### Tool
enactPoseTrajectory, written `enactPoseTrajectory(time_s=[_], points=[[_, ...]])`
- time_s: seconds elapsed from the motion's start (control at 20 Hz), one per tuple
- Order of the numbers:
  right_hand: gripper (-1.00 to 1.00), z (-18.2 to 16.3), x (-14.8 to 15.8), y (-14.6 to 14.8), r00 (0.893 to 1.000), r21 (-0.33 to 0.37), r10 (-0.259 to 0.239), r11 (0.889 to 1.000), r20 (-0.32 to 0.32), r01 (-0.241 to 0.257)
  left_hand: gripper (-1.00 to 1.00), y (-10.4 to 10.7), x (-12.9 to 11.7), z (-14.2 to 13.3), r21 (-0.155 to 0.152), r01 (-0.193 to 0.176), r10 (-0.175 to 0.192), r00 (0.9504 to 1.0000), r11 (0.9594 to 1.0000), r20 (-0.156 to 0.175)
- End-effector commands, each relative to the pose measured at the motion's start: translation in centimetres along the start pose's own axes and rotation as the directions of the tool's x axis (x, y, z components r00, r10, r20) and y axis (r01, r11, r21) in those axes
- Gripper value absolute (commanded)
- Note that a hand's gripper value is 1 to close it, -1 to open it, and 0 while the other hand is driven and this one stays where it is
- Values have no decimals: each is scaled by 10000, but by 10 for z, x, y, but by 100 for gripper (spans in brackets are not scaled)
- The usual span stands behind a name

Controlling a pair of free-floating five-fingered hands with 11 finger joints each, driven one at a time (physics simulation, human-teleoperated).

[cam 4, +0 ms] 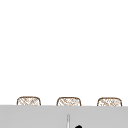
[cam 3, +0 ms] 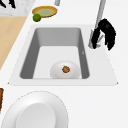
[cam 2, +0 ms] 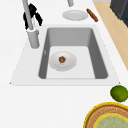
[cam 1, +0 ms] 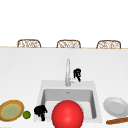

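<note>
- Front view: I see my right hand [cam 1: 77, 74] just right of the faucet [cam 1: 67, 71], at its lever, with the fingers curled down. I cannot tell if they really clamp the lever or only hang beside it.
- In the right side view this hand [cam 3: 107, 33] is just beside the faucet [cam 3: 100, 17], behind the sink [cam 3: 85, 62], and its fingers point down on both sides of the lever.
- My left hand [cam 1: 40, 111] is in the air at the front left corner of the sink [cam 1: 40, 90], fingers curled, holding nothing.
- Inside the sink lies a white bowl [cam 2: 62, 60] with a small brown thing [cam 2: 62, 59] in it.
- Left of the sink on the desk are a lime [cam 1: 26, 114] and a yellow-rimmed plate [cam 1: 11, 110].
- Right of the sink are a white plate [cam 1: 115, 106] and a brown stick [cam 1: 117, 120].
- A big red ball [cam 1: 67, 114] covers the front of the sink in the front view.
</note>
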State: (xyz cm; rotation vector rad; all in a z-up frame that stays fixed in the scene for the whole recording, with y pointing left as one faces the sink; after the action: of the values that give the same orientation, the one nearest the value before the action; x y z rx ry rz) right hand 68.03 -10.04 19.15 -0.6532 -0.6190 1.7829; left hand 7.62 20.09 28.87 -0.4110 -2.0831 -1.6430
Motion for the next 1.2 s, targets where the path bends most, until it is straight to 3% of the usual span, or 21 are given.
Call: enactPoseTrajectory(time_s=[0.0, 0.1, 0.15, 0.25, 0.35, 0.4, 0.5, 1.15], points=[[100, 0, -11, 2, 9970, 62, -253, 9997, 737, 249, 0, 0, 0, 0, 0, 0, 0, 10000, 10000, 0], [100, 1, -15, 4, 9949, -83, -239, 9997, 977, 248, 0, 0, 0, 0, 0, 0, 0, 10000, 10000, 0], [100, 3, -16, 8, 9943, -269, 35, 9996, 1068, -6, 0, 0, 0, 0, 0, 0, 0, 10000, 10000, 0], [100, -2, -10, 5, 9984, -143, -215, 9997, 516, 223, 0, 0, 0, 0, 0, 0, 0, 10000, 10000, 0], [100, 7, -18, 0, 9964, -424, -458, 9979, 717, 489, 0, 0, 0, 0, 0, 0, 0, 10000, 10000, 0], [100, 5, -10, -12, 9924, -178, -835, 9962, 899, 854, 0, 0, 0, 0, 0, 0, 0, 10000, 10000, 0], [100, 5, -8, -20, 9909, -76, -958, 9953, 944, 969, 0, 0, 0, 0, 0, 0, 0, 10000, 10000, 0], [100, 5, -4, -29, 9938, 149, -866, 9962, 697, 857, 0, 0, 0, 0, 0, 0, 0, 10000, 10000, 0]])
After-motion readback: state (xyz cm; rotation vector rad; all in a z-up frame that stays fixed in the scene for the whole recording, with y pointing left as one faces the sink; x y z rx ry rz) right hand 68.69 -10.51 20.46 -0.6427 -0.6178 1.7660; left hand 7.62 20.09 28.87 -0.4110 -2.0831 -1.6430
